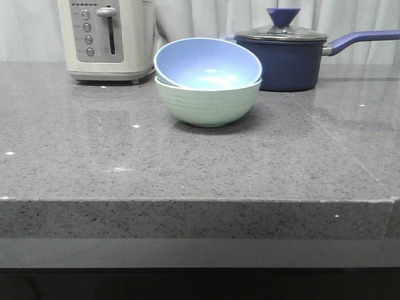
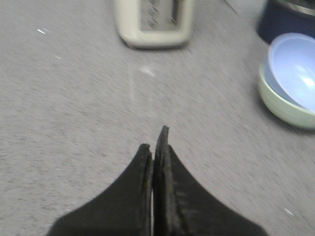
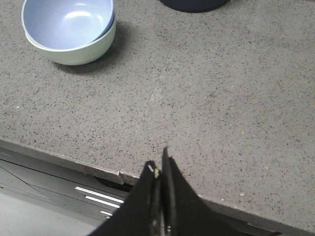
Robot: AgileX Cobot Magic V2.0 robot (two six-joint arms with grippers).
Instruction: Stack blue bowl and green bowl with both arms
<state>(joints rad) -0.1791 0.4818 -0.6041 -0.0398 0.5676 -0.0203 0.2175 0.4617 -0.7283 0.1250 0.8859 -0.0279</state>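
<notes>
The blue bowl sits tilted inside the green bowl at the middle back of the grey counter. Both also show in the left wrist view, blue bowl in green bowl, and in the right wrist view, blue bowl in green bowl. My left gripper is shut and empty above bare counter, well away from the bowls. My right gripper is shut and empty over the counter's front edge. Neither arm shows in the front view.
A cream toaster stands at the back left. A dark navy lidded saucepan with a long handle stands right behind the bowls. The counter's front edge runs across the front view.
</notes>
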